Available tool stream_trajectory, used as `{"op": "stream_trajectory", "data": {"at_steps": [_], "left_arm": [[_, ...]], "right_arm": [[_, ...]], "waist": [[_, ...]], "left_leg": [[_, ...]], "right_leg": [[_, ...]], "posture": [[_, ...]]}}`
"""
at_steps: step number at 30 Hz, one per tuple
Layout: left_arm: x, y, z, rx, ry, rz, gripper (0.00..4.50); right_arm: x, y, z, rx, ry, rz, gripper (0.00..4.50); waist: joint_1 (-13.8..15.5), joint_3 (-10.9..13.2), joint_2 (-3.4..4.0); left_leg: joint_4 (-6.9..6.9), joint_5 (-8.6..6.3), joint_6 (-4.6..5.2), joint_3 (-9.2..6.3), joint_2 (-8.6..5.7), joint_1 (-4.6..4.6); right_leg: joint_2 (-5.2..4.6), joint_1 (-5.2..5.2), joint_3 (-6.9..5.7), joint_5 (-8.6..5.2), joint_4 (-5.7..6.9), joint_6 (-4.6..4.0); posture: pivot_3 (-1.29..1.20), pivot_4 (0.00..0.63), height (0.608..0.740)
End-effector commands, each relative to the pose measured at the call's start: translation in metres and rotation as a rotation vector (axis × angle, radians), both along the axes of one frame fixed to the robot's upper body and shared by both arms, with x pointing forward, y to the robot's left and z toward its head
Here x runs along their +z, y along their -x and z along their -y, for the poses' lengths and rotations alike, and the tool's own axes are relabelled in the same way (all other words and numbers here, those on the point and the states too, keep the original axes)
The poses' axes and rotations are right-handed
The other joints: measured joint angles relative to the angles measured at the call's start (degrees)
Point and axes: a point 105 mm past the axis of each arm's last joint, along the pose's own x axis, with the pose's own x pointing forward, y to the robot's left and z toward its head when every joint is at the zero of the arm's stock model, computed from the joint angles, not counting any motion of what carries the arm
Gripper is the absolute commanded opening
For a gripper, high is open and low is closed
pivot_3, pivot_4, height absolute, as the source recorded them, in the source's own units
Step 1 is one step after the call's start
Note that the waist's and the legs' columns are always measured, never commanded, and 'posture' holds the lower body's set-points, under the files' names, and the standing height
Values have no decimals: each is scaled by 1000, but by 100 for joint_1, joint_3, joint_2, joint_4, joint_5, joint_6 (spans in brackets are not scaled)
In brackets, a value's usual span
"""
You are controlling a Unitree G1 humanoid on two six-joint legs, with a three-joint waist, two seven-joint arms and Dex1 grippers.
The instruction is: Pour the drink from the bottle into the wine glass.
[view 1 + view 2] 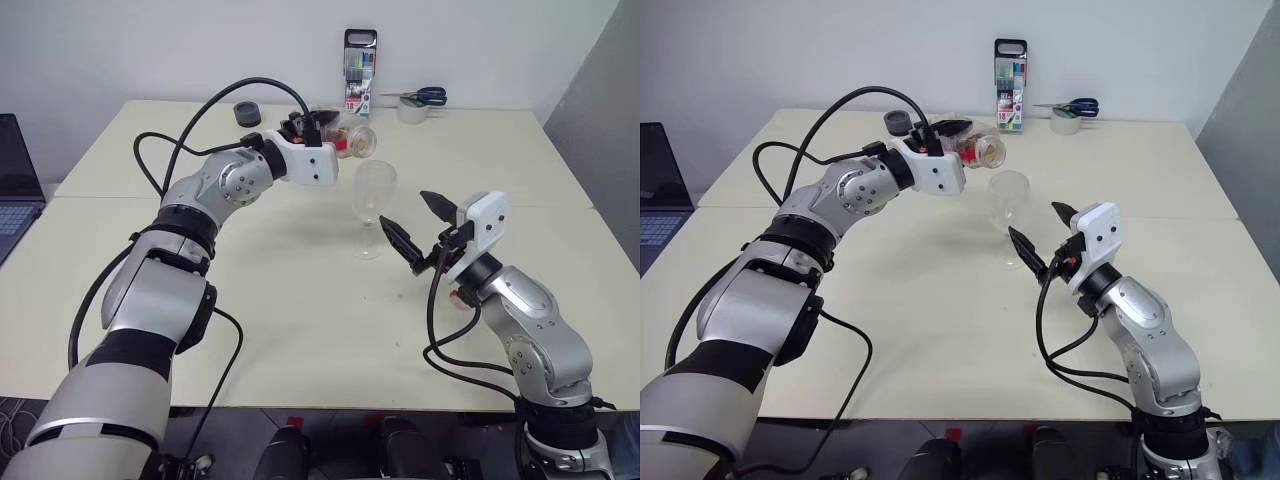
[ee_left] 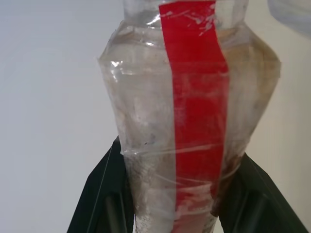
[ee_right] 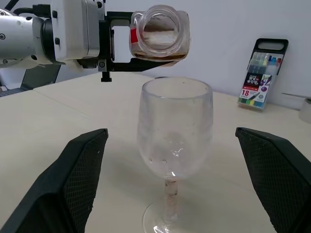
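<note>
The left gripper (image 3: 108, 46) is clamped on the bottle (image 3: 159, 33), which lies tipped on its side in the air above and just behind the rim of the wine glass (image 3: 174, 127). A little reddish-brown drink (image 3: 158, 56) pools along the bottle's lower side. The left arm reaches forward over the desk (image 1: 300, 330) with its elbow bent and its wrist turned toward the right. The right gripper (image 1: 410, 228) hangs with its fingers spread wide, nothing between them, just on the near side of the glass, its forearm raised from the desk's near right edge. The glass stands upright near the middle of the desk. A marker pack (image 1: 360, 72), scissors (image 1: 425, 96) and a tape roll (image 1: 411, 112) sit by the far edge
</note>
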Motion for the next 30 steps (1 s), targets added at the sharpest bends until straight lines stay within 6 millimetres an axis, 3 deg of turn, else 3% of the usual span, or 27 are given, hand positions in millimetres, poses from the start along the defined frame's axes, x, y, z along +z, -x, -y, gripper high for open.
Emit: {"op": "stream_trajectory", "data": {"at_steps": [1, 30], "left_arm": [[32, 5, 4, -22, 4, 108, 1708], [35, 1, 2, 21, -76, 205, 1708]], "right_arm": [[9, 3, 0, 5, 7, 52, 4500], [5, 2, -2, -3, 10, 41, 4500]], "waist": [[0, 0, 0], [-4, 0, 0]], "left_leg": [[0, 0, 0, 0, 0, 0], [2, 3, -6, 3, 0, 0]], "right_leg": [[0, 0, 0, 0, 1, 0], [0, -2, 1, 0, 4, 0]], "posture": [[0, 150, 740], [0, 150, 740]]}}
